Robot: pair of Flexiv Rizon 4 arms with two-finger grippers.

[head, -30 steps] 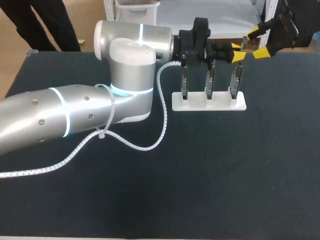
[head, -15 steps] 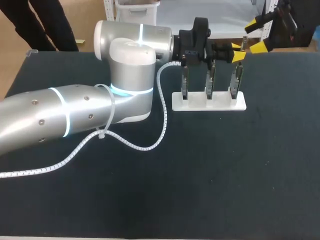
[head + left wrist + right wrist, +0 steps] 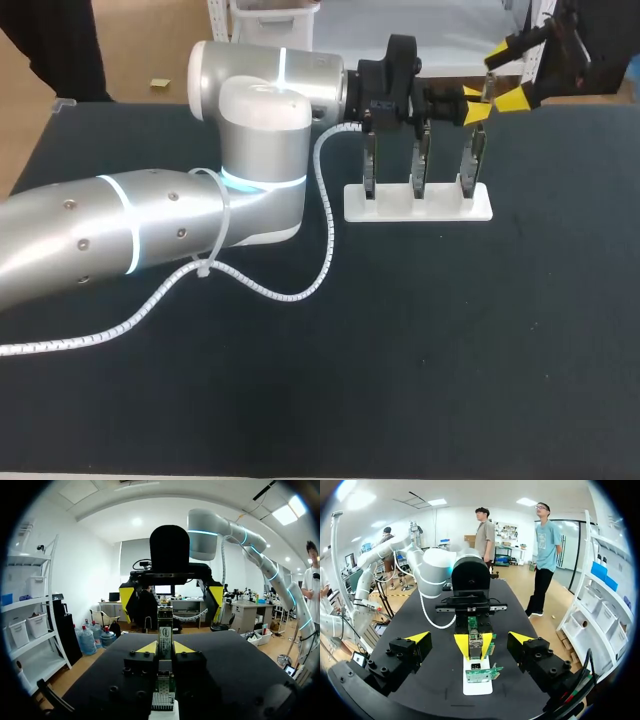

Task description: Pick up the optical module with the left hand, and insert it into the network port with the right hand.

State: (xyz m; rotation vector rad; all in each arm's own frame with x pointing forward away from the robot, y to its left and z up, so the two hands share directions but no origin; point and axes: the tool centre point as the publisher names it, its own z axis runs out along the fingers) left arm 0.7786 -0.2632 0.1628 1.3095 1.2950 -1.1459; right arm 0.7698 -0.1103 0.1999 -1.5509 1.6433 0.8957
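My left gripper (image 3: 164, 648) is closed on the optical module (image 3: 164, 634): both yellow tips press its flat sides, and the module stands upright between them with its labelled face towards the wrist camera. The module's lower end points down at the board directly under the gripper. I cannot tell whether it touches that board or hangs just above it.

Seen from above, my left arm (image 3: 150, 230) lies across the left half of the dark bench (image 3: 420, 340), with a white spiral cable (image 3: 322, 225) looping off it onto the bench top. The wrist reaches to the right along the far edge, so the gripper sits over the right end of the white holder (image 3: 418, 207).

That holder is a low white block at the far middle of the bench. It has three slots in a row, and one dark board stands upright in each: a left board (image 3: 370, 165), a middle board (image 3: 420, 165) and a right board (image 3: 470, 165). The module is held above the right board.

Farther off to the right, at the far right corner of the bench, my right gripper (image 3: 507, 74) faces the left one. Its fingers are spread wide with nothing between them. It stands apart from the module, which lies ahead of it and in line with the gap between its fingers.
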